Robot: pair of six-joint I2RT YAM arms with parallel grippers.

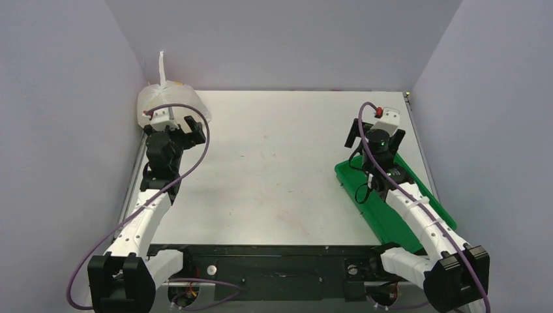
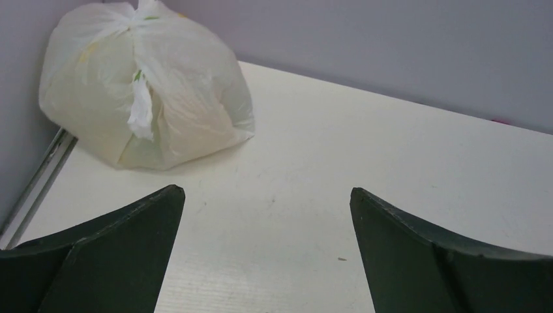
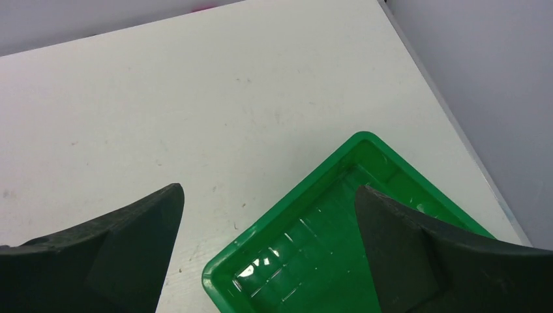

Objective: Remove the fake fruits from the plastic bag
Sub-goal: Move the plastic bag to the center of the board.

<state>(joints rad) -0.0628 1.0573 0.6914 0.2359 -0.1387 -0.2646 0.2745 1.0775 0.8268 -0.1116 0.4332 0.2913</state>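
Observation:
The white plastic bag (image 1: 168, 99) sits bulging and tied shut in the far left corner of the table, one handle sticking up; in the left wrist view the bag (image 2: 140, 85) lies ahead and left of my fingers. The fake fruits are hidden inside it; only faint yellow and green tints show through. My left gripper (image 1: 186, 130) is open and empty, just in front of the bag, its jaws wide apart (image 2: 267, 192) over bare table. My right gripper (image 1: 373, 130) is open and empty, hovering over the far end of the green tray.
A green rectangular tray (image 1: 365, 195) lies at the right side, partly under my right arm; in the right wrist view its corner (image 3: 287, 215) is empty. Purple walls close in the table on the left, back and right. A metal rail runs along the table's left edge (image 2: 39, 173).

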